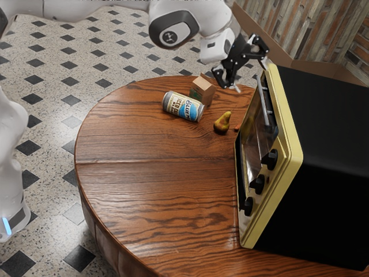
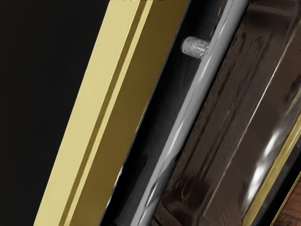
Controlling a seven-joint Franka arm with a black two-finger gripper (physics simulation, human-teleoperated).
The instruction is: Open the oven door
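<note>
The door handle [image 2: 193, 103] runs between the oven's yellow frame [image 2: 101, 117] and its brown glass [image 2: 235, 103], a stubby post [image 2: 192, 47] joined to it.

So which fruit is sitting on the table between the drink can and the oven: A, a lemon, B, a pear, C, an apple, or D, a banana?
B: the pear sits on the wooden table, with the can on one side of it and the oven on the other.
</note>
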